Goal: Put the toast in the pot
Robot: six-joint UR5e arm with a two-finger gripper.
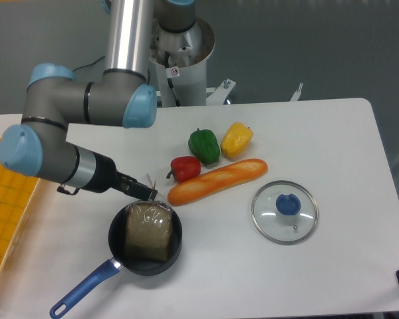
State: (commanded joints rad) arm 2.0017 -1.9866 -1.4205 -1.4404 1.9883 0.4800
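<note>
Toast [148, 231] lies flat inside pot [145, 239], gripper [146, 193] at its top edge near the rim, can't tell if released or clenched; looks like release step, next needs a clean retreat upward.

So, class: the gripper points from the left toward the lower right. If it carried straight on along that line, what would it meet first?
Most likely the toast, which lies in the pot right at the tip of the gripper. Height is hard to judge from this one view, so it might catch the pot's far rim first.
</note>
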